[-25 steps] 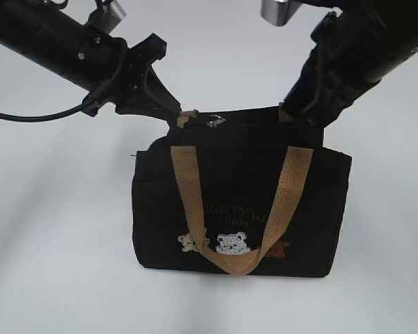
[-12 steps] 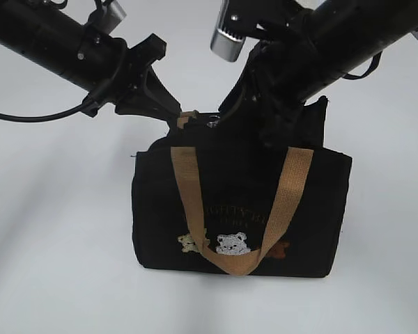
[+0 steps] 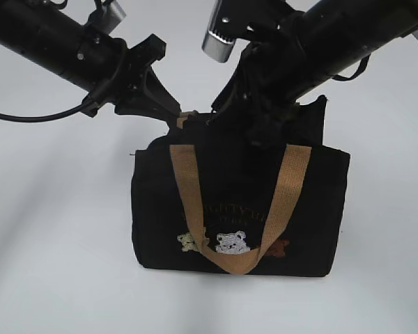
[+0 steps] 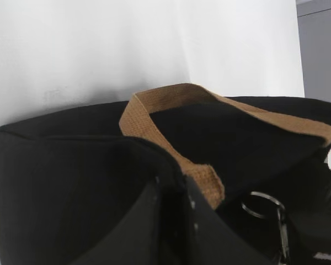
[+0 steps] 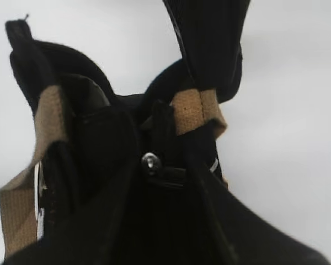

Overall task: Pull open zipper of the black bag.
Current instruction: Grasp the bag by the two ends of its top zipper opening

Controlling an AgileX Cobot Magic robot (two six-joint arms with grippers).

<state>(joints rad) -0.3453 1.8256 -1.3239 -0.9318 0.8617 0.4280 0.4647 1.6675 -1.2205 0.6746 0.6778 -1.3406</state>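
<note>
The black bag [image 3: 237, 209] stands upright on the white table, tan handle [image 3: 235, 261] hanging down its front. My left gripper [image 3: 180, 115] is shut on the bag's top edge at its left end, beside a tan strap tab [image 4: 205, 179]; in the left wrist view its jaws [image 4: 171, 179] pinch black fabric. The zipper's silver pull [image 4: 263, 203] lies just right of that grip. My right gripper [image 3: 223, 118] reaches across the bag's top to the pull [image 5: 150, 162]. Its dark fingers [image 5: 163, 165] stand apart on either side of the pull, open.
Bare white tabletop [image 3: 56, 243] surrounds the bag. The right end of the bag's top [image 3: 313, 115] sticks up. Both black arms reach in above the bag, the right one [image 3: 334, 42] covering most of the zip line.
My right arm has swung from the bag's right end leftward over the top to the zipper pull, and its jaws have opened. The left gripper and bag have stayed put.
</note>
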